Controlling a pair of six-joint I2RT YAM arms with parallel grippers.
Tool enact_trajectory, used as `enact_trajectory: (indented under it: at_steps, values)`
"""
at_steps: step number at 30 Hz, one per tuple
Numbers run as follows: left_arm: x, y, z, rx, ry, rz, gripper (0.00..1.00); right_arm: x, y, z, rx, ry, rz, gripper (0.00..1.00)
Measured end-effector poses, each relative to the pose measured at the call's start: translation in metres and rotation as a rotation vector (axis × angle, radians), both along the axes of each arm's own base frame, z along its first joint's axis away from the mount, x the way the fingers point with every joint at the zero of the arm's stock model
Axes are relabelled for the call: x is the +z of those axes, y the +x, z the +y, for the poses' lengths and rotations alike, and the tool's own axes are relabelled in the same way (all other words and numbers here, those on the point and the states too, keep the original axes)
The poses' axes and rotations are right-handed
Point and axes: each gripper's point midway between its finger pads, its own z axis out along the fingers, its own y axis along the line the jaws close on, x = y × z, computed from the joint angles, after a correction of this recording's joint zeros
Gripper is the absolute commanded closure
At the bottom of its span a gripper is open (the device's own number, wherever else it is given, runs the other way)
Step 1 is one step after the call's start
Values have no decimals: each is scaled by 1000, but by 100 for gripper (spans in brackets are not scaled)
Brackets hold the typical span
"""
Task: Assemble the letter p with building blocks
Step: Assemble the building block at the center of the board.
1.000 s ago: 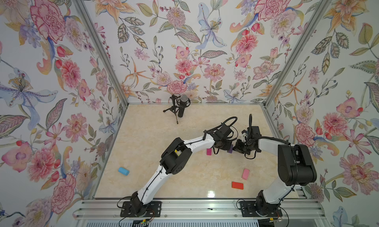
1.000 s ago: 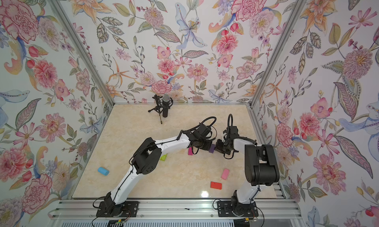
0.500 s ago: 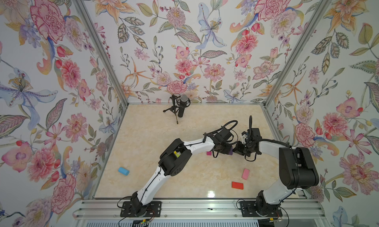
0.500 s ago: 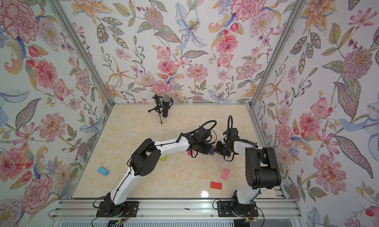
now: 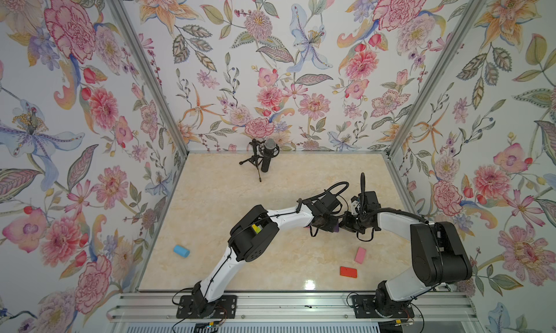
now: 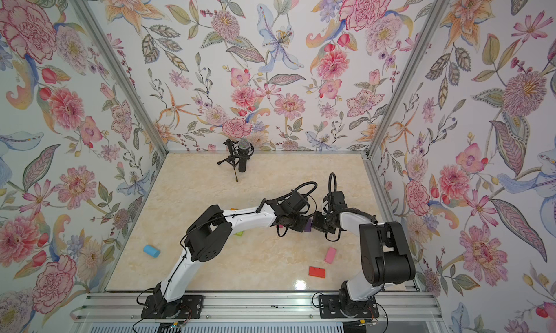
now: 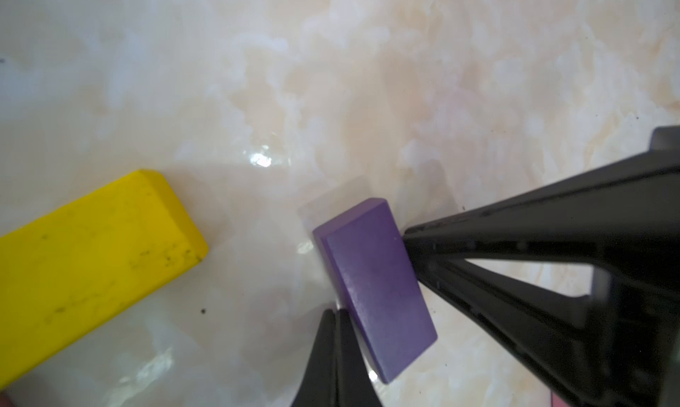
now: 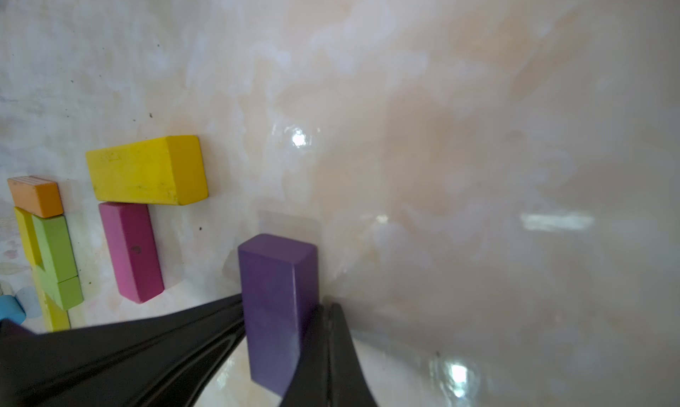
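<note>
Contact state: purple block [image 5: 335, 226] sat on the table [image 5: 210, 196], right of centre, between the tips of the two arms in both top views; left gripper [image 7: 335, 313] was fully closed with nothing between its jaws, tip pressed against one side of the block; right gripper [image 8: 327, 307] was likewise closed on nothing, tip against the opposite side; block was thus pinched between two closed claws, not held inside either. Whether it lay flat or was tipped up on an edge: could not tell.

Right wrist view showed the other pieces, all apart from the purple block; yellow block [image 8: 147, 169] lay flat; magenta block [image 8: 130, 250] lay at a right angle to it, one end just beside the yellow's long side; beyond these, orange block [image 8: 35, 195] touched the lime green blocks [image 8: 55, 254], which lay together in a row. In the scene this group was left of the purple block, mostly hidden under the left arm [image 5: 288, 218] in the top views.

Near right of table: pink block [image 5: 360, 255], tilted; red block [image 5: 348, 272] nearer still and slightly left of it, the two near each other but not touching; both well clear of the grippers. Near left: blue cylinder [image 5: 181, 251], lying alone on its side. Far centre: microphone [image 5: 266, 157] on a small tripod.
</note>
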Motion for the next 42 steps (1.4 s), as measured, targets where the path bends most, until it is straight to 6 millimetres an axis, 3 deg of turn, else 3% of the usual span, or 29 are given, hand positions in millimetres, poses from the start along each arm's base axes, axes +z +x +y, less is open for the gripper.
enact_trajectory:
  at_steps: [10,26,42]
  values:
    - [-1,-26,22,-5,7,3,100,0,-17,18,51,4,12,100]
    - [4,-17,49,86,67,-69,100,0,-24,21,55,-8,18,100]
    - [16,-10,42,91,36,-85,100,-1,-18,27,73,-4,18,100]
